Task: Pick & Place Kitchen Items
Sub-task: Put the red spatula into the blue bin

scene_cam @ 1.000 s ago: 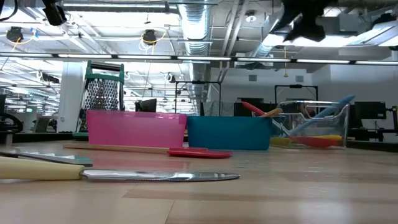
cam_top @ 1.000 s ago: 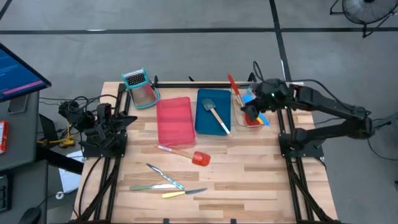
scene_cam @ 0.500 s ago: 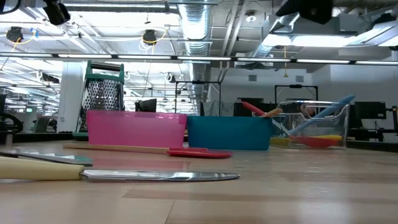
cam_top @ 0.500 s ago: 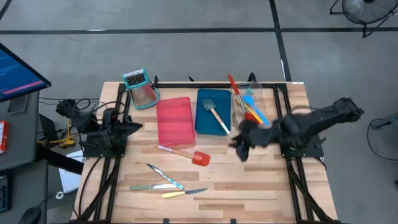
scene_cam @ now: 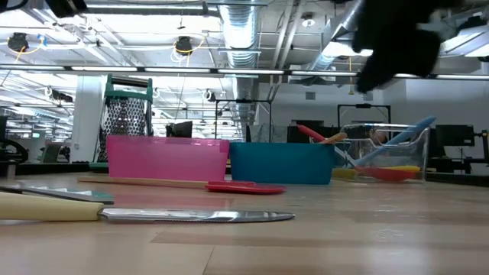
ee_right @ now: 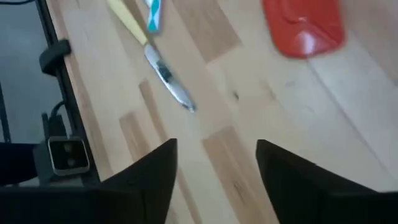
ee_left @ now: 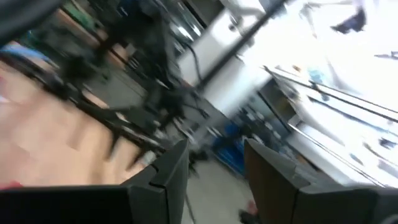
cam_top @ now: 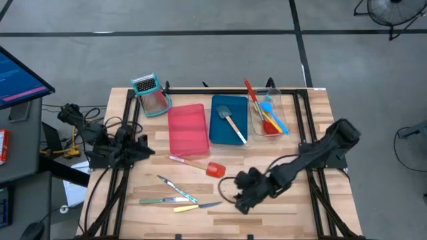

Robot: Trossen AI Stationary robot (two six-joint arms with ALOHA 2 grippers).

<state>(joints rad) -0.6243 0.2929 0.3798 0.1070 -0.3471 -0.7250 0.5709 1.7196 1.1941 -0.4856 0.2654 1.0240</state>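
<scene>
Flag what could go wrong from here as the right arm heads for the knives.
1. The knives lie flat, crossing and close together, so the open right gripper might nudge one aside or catch two at once.
2. The red spatula lies close to the gripper and could be knocked.
3. The left gripper hangs over the table's left edge, near the spatula's handle end.

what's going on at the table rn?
The right gripper is open and empty, low over the table's front, near the yellow-handled knife and the red spatula. Spoons lie in the clear tray, and a grey spatula in the blue tray. The left gripper is moving, part open, at the left edge.
</scene>
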